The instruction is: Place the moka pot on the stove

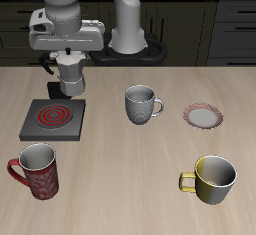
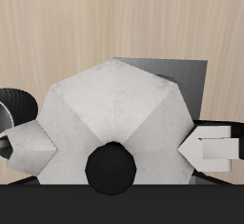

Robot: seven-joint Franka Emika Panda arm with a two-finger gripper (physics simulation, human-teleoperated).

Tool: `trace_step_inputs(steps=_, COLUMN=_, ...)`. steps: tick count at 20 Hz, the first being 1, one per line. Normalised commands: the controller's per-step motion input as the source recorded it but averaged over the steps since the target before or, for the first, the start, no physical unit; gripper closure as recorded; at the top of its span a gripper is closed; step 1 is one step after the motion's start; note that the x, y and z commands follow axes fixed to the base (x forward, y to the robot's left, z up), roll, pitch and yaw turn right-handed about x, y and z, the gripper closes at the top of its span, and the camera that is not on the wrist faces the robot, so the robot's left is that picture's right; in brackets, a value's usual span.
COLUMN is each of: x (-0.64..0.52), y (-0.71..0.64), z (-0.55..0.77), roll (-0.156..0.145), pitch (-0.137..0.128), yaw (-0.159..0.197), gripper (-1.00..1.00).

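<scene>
The silver faceted moka pot (image 1: 70,78) hangs upright in my gripper (image 1: 68,55), over the back edge of the stove (image 1: 55,118). The stove is a dark grey square plate with red coil rings, lying flat on the table. My gripper is shut on the pot's upper part. In the wrist view the pot's faceted lid (image 2: 110,109) and black knob (image 2: 108,168) fill the space between my two fingers (image 2: 214,150), which press on either side. The pot's black handle (image 2: 13,110) sticks out sideways. A corner of the stove (image 2: 186,80) shows beyond the pot.
A grey patterned mug (image 1: 142,104) stands beside the stove at mid-table. Farther along lies a small pink-rimmed plate (image 1: 203,115). A red mug (image 1: 38,171) and a yellow mug (image 1: 211,177) stand near the table's front edge.
</scene>
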Motion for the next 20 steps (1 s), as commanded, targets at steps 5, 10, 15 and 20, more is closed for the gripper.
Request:
trace_step_inputs(steps=5, x=-0.09, y=-0.26, z=-0.04, roll=0.002, pitch=-0.003, yaw=-0.027, gripper=1.0)
trace_step_inputs(steps=10, x=-0.09, y=-0.13, z=-0.06, roll=0.029, pitch=0.017, yaw=0.001, gripper=1.0)
trace_step_inputs(steps=15, x=-0.04, y=-0.34, z=-0.02, roll=-0.028, pitch=-0.013, yaw=-0.012, gripper=1.0)
trace_step_inputs(steps=20, x=0.05, y=-0.15, z=0.01, roll=-0.036, pitch=-0.017, yaw=-0.038, gripper=1.0)
